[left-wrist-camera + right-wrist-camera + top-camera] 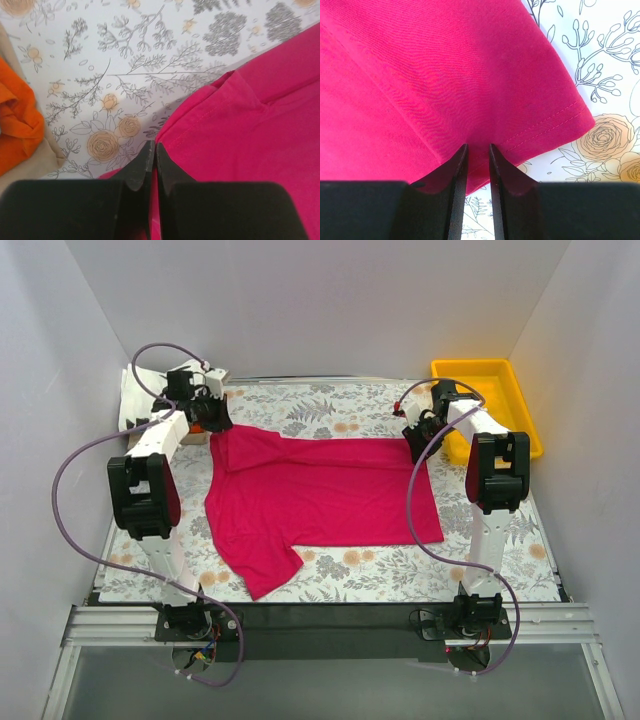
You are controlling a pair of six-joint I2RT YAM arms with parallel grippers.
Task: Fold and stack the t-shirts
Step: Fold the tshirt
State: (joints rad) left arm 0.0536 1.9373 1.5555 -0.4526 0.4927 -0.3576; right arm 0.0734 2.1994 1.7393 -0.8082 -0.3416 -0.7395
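The red t-shirt (320, 490) lies spread flat to the left of the yellow tray (487, 370), with the right gripper (478, 150) pinching its corner nearest the tray and the left gripper (153, 150) pinching the back corner farthest from it, so the first fold seems to begin, and next the left must let go while the right stays put.

The orange t-shirt (17, 125) is cut off by the left wrist view's left edge. From above, the left arm (150, 455) hides most of the folded pile (130, 405) behind it.

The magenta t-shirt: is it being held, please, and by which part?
Both hold the magenta t-shirt: left gripper its far-left edge, right gripper its hem near a corner.
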